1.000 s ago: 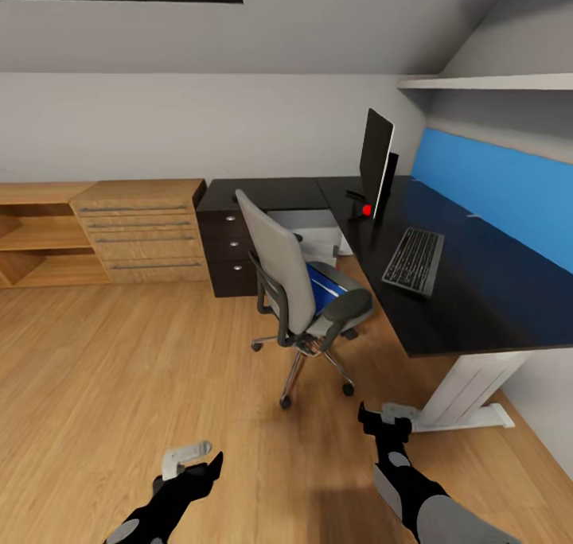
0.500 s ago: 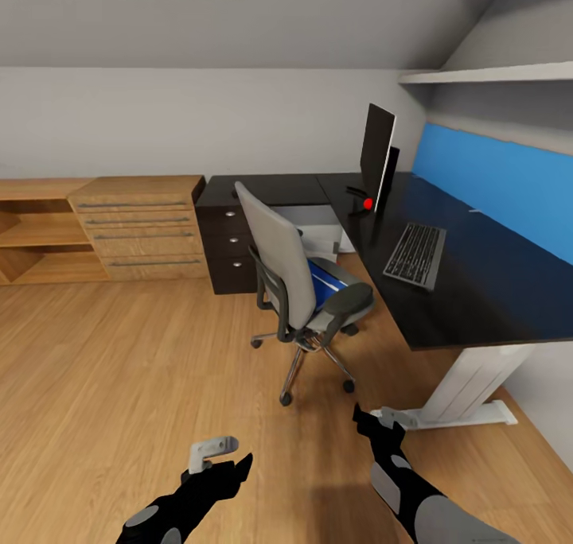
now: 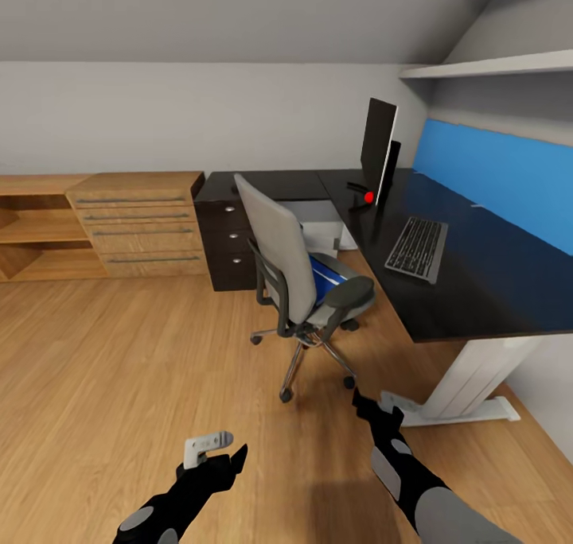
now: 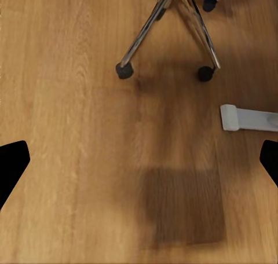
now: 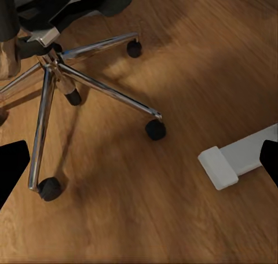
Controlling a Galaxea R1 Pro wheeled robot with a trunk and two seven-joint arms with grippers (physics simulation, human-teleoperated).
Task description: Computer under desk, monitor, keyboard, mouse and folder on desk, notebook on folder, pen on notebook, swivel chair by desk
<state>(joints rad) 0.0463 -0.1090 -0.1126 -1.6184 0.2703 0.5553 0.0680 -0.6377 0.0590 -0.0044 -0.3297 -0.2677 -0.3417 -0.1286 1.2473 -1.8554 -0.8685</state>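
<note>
Blue folder (image 3: 325, 280) lies on the swivel chair (image 3: 294, 277), well beyond both released end effectors

Evenly lit, bright simulator render w/ soft, diffuse light, no harsh glare. The glossy desk (image 3: 446, 266) top mirrors the blue wall panel (image 3: 509, 178) faintly. A soft dark rectangular shadow lies on the wood floor (image 4: 75, 131) in the left wrist view; chair base (image 5: 87, 81) casts blurred shadows. Wrist views slightly soft; head view sharp, mild wide-angle stretch at edges.
</note>
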